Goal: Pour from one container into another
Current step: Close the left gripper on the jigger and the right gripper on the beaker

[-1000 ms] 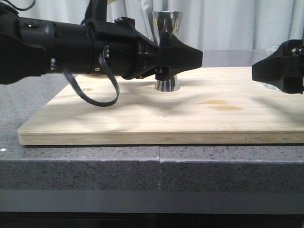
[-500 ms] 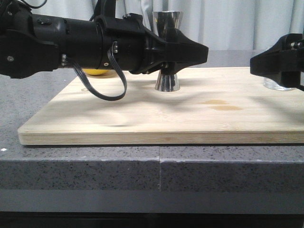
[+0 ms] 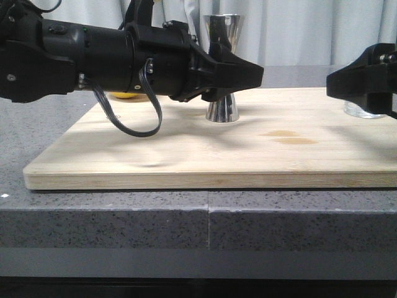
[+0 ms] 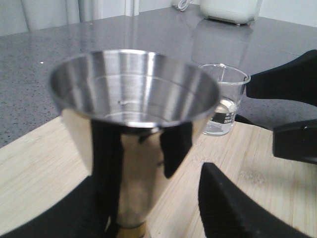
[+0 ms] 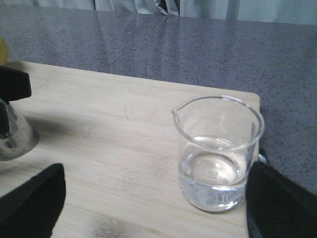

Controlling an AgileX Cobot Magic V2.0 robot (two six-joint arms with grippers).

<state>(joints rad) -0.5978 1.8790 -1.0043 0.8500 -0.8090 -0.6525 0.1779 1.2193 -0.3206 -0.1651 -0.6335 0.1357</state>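
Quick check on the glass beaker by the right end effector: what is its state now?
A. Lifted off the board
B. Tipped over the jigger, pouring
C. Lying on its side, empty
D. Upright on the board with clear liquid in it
D: the glass beaker stands upright on the wooden board, clear liquid pooled at its bottom.

A tall shiny steel hourglass jigger (image 3: 222, 68) stands upright mid-board, well apart from a small clear glass beaker (image 5: 217, 153) holding a little clear liquid.

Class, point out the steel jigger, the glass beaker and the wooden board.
steel jigger (image 4: 133, 89), left wrist view, inside of upper cup.
glass beaker (image 5: 218, 158), right wrist view, front wall.
wooden board (image 3: 186, 155), front view, bare top surface.
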